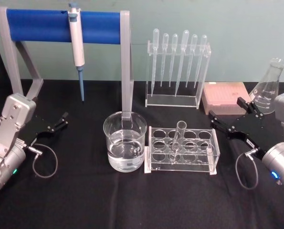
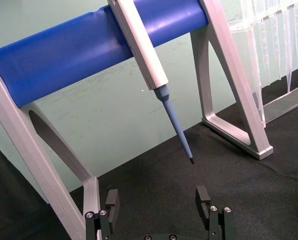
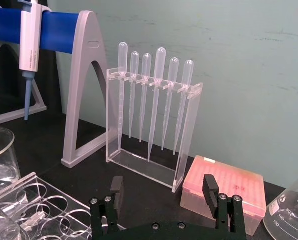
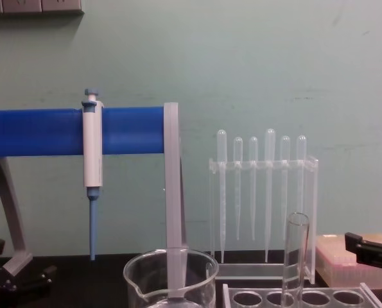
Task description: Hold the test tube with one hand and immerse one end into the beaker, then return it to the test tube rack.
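The long clear glass test tube (image 1: 178, 141) stands upright in the clear acrylic rack (image 1: 182, 150), just right of the wide clear glass beaker (image 1: 125, 141), which holds liquid. The black right gripper (image 1: 231, 118) hovers right of the rack, apart from the tube, fingers spread wide and empty. The black left gripper (image 1: 58, 122) sits far left, open, holding nothing. In the chest view the beaker's lower part is cut off.

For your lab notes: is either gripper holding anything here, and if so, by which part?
Nothing is held. The left gripper and right gripper are both open and empty; the test tube stands upright in its rack, beside the beaker.
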Robot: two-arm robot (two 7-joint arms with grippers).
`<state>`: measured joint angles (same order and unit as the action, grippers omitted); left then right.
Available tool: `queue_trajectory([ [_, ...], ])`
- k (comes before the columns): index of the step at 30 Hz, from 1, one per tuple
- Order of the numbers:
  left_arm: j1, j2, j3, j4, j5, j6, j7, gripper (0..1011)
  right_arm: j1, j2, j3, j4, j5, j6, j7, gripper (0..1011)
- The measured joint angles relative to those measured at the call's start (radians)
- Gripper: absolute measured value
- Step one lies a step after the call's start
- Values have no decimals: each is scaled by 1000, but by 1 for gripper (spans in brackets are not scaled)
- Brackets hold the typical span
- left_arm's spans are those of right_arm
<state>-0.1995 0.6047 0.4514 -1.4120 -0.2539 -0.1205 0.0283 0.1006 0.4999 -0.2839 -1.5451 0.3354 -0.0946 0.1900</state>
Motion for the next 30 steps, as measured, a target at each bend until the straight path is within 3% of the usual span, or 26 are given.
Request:
queue_trajectory([
  [30, 0, 0, 0, 0, 0, 0, 0, 1000, -2, -3, 0, 2, 1, -4, -6, 1002],
])
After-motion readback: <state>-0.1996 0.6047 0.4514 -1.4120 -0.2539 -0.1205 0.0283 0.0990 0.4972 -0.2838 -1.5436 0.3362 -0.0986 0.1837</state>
